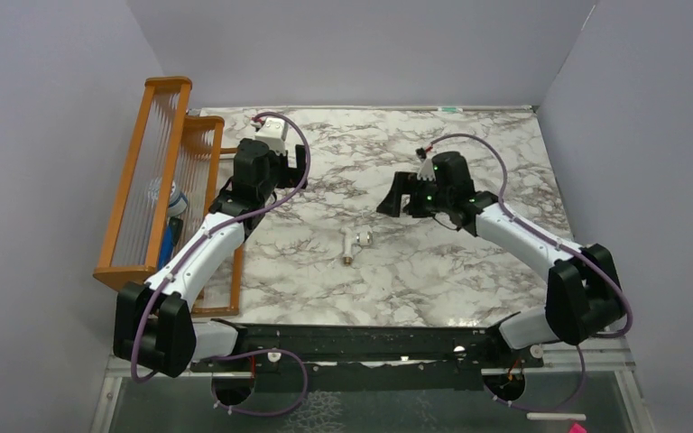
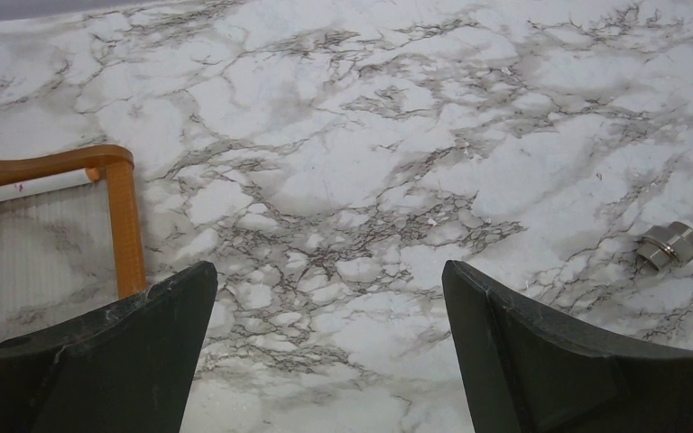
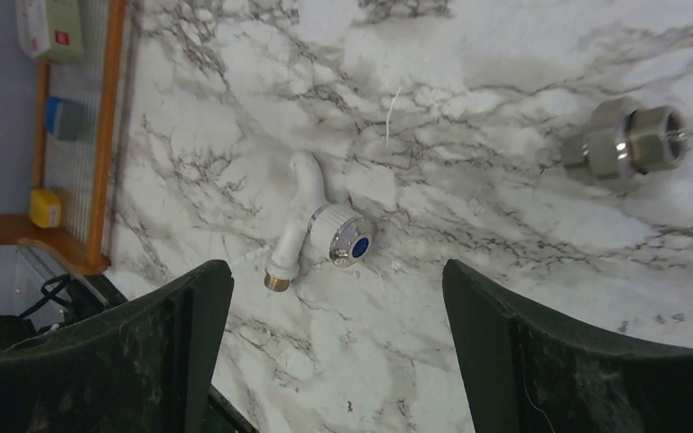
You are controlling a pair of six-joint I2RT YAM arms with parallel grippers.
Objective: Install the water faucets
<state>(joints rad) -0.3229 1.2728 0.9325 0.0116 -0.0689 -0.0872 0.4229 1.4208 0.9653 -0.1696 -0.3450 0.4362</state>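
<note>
Two grippers, both spread wide w/ nothing between the fingers. Top view: white tap (image 1: 353, 242) lies flat on the marble table (image 1: 469, 271), roughly mid-table, brass threaded end twd 6 o'clock, knob on its 3 o'clock side. R gripper (image 1: 395, 197) hangs over the table at abt 1–2 o'clock of the tap, near it but not touching, fingers aimed twd 9 o'clock. L gripper (image 1: 298, 167) sits at abt 11 o'clock of the tap, farther off, close to the wooden rack (image 1: 158, 171) that runs along the table's 9 o'clock edge. R wrist view: pincer released, black fingers (image 3: 171, 352) fill the two low corners. The tap shows between them, nearer the 7 o'clock finger, clear of both. Its curved spout points twd 12, brass end twd 7, silvery knob w/ blue dot on the 3 o'clock side. Nut fitting (image 3: 627, 140), grey metal, rests on the marble at 2 o'clock of the tap, well apart from it. The rack is at 10 o'clock in that view and holds a green-white box (image 3: 50, 27), a blue-grey item (image 3: 63, 117) and a yellow item (image 3: 45, 207); can't tell what they are. L wrist view: pincer released too, only bare marble between the fingers. The nut fitting lies near the 3 o'clock edge, beyond the finger on that side, and a rack corner is at 9 o'clock.
</note>
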